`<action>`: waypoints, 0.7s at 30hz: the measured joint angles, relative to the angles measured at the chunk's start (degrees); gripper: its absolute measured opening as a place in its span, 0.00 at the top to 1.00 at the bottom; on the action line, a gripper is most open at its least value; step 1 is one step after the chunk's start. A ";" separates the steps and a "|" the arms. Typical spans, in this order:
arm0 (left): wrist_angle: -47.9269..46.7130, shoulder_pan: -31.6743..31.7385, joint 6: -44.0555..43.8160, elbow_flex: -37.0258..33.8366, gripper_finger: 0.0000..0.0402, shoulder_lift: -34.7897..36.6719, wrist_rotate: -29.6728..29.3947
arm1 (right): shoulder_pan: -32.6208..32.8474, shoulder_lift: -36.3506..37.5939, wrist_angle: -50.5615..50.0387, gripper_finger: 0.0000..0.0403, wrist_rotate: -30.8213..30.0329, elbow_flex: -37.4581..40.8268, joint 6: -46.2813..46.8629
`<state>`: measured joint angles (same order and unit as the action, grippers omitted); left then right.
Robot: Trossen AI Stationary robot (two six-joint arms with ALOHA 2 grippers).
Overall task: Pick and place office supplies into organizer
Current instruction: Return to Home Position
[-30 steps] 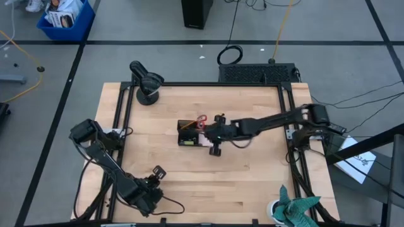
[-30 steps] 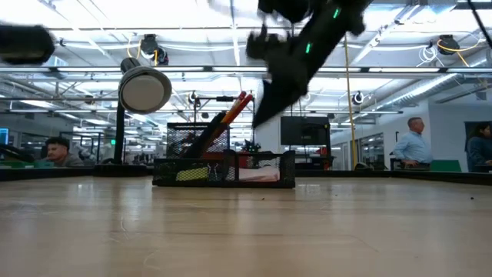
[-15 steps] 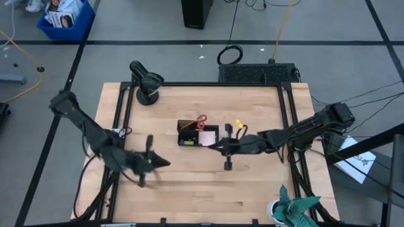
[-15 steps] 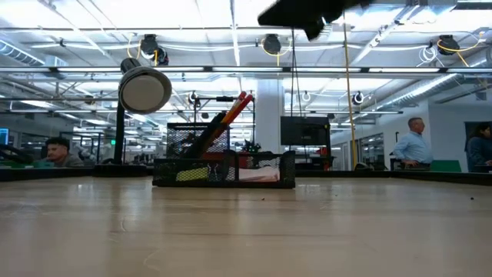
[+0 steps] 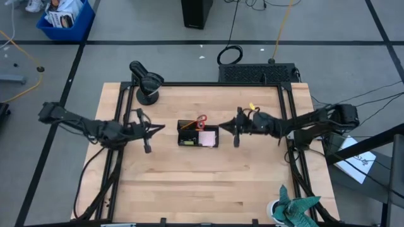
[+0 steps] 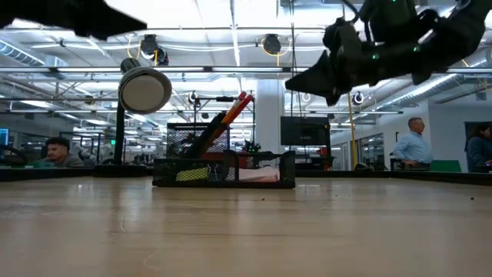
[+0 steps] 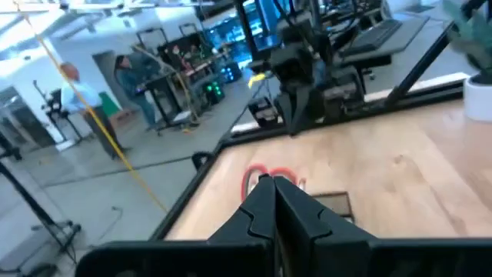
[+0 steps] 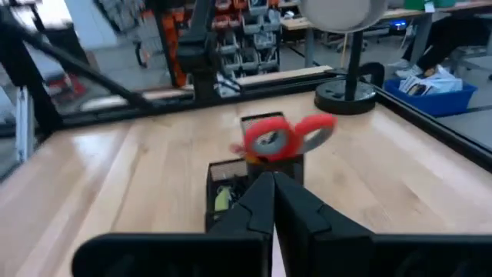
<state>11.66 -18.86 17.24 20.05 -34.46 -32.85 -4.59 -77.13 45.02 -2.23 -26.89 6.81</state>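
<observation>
Lengthwise, organizer (image 5: 198, 135) runs left-right between left gripper (image 5: 154, 128) and right gripper (image 5: 232, 128). Scissors (image 5: 201, 120) stand handles-up. Both grippers closed, empty.

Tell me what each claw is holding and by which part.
Nothing is held. The left claw and the right claw are both shut and empty, one on each side of the organizer.
</observation>
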 joint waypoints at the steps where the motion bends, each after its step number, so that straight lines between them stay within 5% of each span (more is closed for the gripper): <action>1: 0.23 1.39 -0.75 -1.01 0.98 0.53 1.29 | -1.64 -0.19 1.17 1.00 1.72 0.46 0.80; 15: 1.77 4.60 -6.59 -19.50 0.99 20.06 9.58 | -3.81 0.21 21.63 1.00 2.37 14.83 2.17; 21: -1.12 4.20 -2.55 -18.61 0.98 23.22 9.01 | -3.96 11.13 10.47 1.00 1.86 15.62 2.41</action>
<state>10.55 -14.66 14.70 1.43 -11.24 -23.83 -8.56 -66.00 55.50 -0.37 -11.27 9.21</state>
